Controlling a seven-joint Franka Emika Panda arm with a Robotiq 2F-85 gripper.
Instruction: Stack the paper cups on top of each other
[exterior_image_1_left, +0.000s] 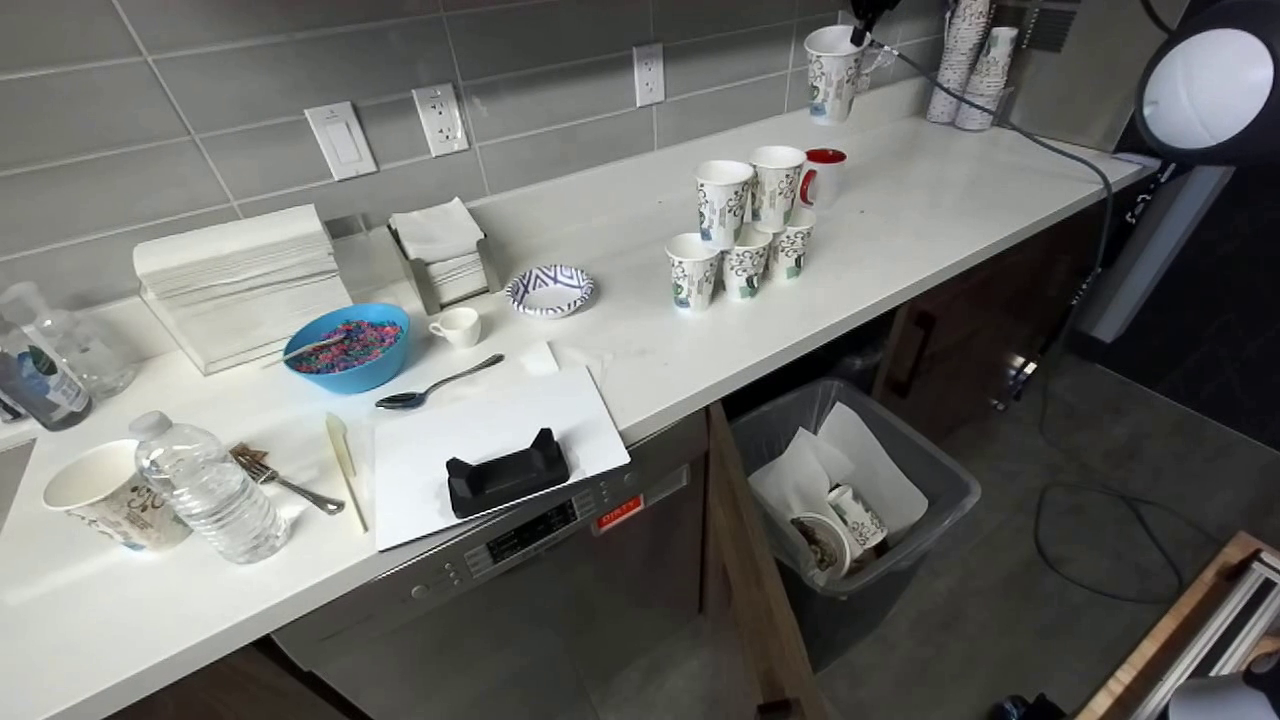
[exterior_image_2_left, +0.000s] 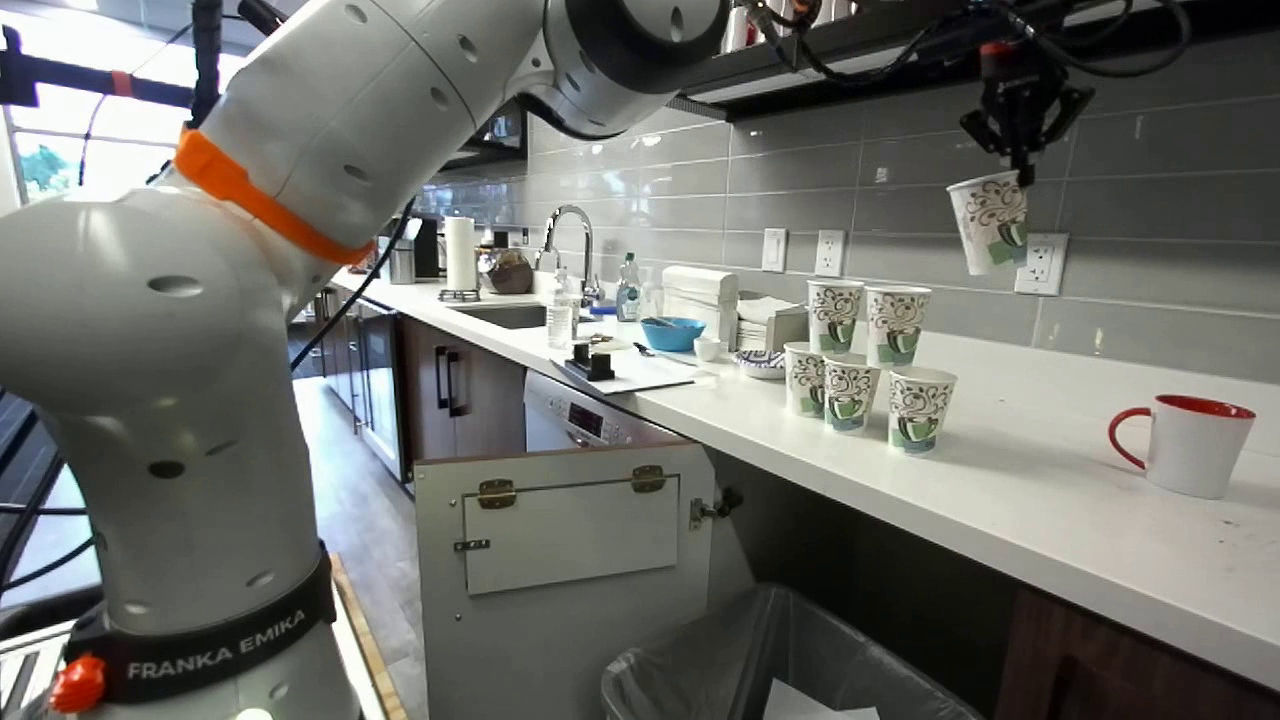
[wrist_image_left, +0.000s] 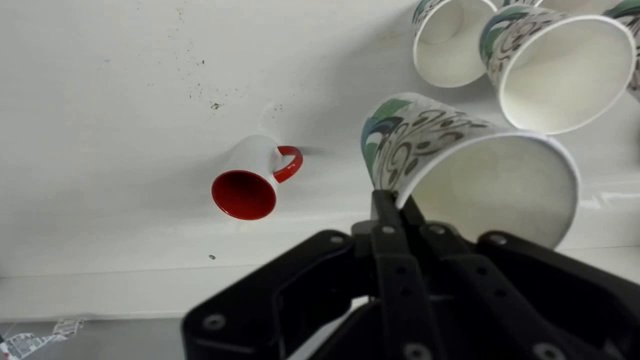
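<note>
White paper cups with swirl and green-blue print stand on the counter. Three form a lower row (exterior_image_1_left: 692, 275), and two upper cups (exterior_image_1_left: 722, 208) rest on their rims; the lower row (exterior_image_2_left: 918, 412) and upper pair (exterior_image_2_left: 895, 328) show in both exterior views. My gripper (wrist_image_left: 398, 201) is shut on the rim of another paper cup (wrist_image_left: 420, 135), one finger inside and one outside. This held cup (exterior_image_2_left: 990, 222) hangs slightly tilted in the air, apart from the stack, under the gripper (exterior_image_2_left: 1024, 175). In the wrist view, part of the stack (wrist_image_left: 565, 75) shows at upper right.
A white mug with red inside and handle (exterior_image_2_left: 1198, 450) stands on the counter near the stack. A patterned bowl (exterior_image_1_left: 550, 290) and a blue bowl (exterior_image_1_left: 365, 370) stand farther along. Tall cup columns (exterior_image_1_left: 965, 60) stand at the back. A cabinet door (exterior_image_2_left: 570, 620) hangs open beside a bin (exterior_image_1_left: 955, 490).
</note>
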